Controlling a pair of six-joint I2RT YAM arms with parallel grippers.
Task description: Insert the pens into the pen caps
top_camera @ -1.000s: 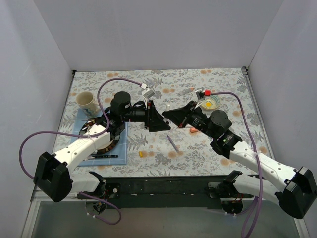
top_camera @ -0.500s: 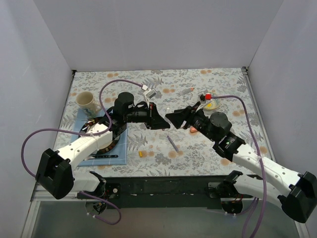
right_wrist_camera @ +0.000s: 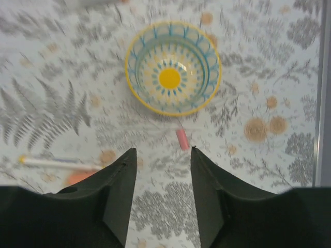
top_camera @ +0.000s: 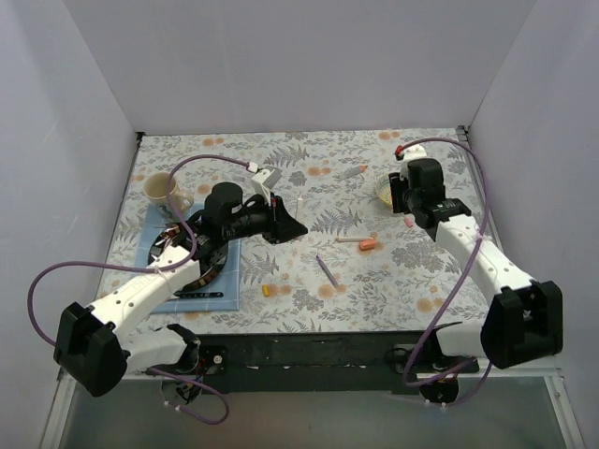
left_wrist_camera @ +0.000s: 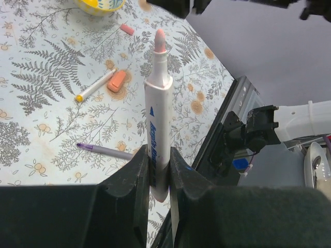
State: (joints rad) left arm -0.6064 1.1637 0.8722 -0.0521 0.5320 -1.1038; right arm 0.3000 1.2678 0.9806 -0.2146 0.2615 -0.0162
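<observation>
The white-pink pen (left_wrist_camera: 158,119) is clamped in the left gripper (left_wrist_camera: 158,168). Both fingers (left_wrist_camera: 135,173) are pressed tight against its lower barrel, and the bare pink tip points away from the wrist, clear of the table (left_wrist_camera: 46,119). Out past that tip, down on the table, lies the pale pen (left_wrist_camera: 95,85) with its yellow end, and the orange cap (left_wrist_camera: 117,81) is just beside it. The purple pen (left_wrist_camera: 103,151) lies closer in to the gripper, apart from both. A small pink cap (left_wrist_camera: 126,29) rests farther out, near the bowl (left_wrist_camera: 101,5). The yellow cap (top_camera: 267,290) lies alone on the base side of the left gripper.

The right gripper (right_wrist_camera: 163,152) hangs over the table with its jaws well apart and nothing between them. The pink cap sits just ahead of its fingertips, and the bowl is just beyond that, not touching the cap. The pale pen and orange cap lie off to the side of this gripper, blurred in its wrist view.
</observation>
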